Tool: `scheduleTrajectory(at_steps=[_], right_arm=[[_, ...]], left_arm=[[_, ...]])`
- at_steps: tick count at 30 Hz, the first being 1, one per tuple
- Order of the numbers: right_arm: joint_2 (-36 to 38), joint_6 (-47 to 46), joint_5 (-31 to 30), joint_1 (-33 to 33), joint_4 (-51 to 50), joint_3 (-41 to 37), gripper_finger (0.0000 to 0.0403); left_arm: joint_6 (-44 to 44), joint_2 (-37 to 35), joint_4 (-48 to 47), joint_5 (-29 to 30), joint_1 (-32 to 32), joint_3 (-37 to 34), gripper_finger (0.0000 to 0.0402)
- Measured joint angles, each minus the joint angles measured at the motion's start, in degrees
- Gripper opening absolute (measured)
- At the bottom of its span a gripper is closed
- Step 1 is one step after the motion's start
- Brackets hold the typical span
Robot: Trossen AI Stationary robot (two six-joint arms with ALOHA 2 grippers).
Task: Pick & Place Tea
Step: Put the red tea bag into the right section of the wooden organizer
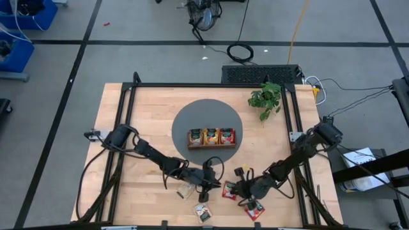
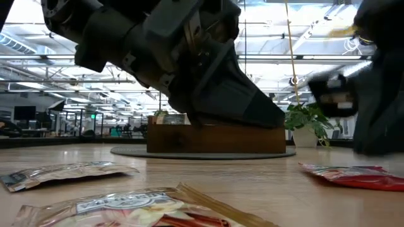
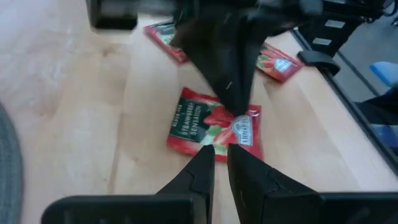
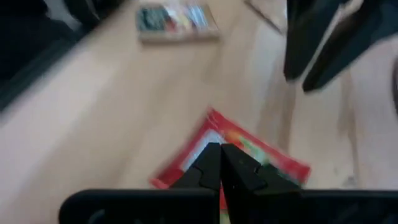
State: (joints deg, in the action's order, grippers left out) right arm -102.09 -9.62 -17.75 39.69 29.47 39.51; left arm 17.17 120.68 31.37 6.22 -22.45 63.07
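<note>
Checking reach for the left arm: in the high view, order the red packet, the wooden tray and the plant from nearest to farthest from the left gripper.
From the left gripper:
1. Red packet, right beside it.
2. Wooden tray, on the grey mat.
3. Plant, far corner.

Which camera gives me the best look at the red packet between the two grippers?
The left wrist view: the red packet lies flat, label readable. The high view shows it small; the right wrist view blurs it behind the fingers; in the low view I cannot identify it.
</note>
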Motion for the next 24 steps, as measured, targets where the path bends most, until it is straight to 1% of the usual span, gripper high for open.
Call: scheduleTrajectory(at_steps=[3,6,12,15,18,21,24], right_arm=[[1.2,0.6,-0.1,0.8,1.1,0.1,0.0],[1.2,-0.2,0.0,1.2,1.0,0.3,0.0],[0.1,-5.0,1.7,1.7,0.1,0.5,0.0],[-2.1,-6.3,2.5,1.6,0.2,1.4,0.0],[-4.2,-6.2,3.2,1.7,0.4,2.5,0.0],[-4.8,-6.8,4.4,1.4,-0.2,2.7,0.0],[-4.6,-8.3,4.4,0.9,-3.8,2.8,0.0]], left_arm=[[3.2,0.0,0.3,-0.2,0.2,0.0,0.0052],[4.6,0.0,0.2,0.0,0.7,0.0,0.0067],[4.3,0.0,0.6,0.6,0.6,0.0,0.0126],[4.4,0.0,0.6,1.3,1.0,0.0,0.0157],[4.4,0.0,0.6,1.3,1.6,0.0,0.0179],[4.4,0.0,0.5,1.3,1.8,0.0,0.0189],[3.6,0.0,0.0,1.2,1.8,0.0,0.0191]])
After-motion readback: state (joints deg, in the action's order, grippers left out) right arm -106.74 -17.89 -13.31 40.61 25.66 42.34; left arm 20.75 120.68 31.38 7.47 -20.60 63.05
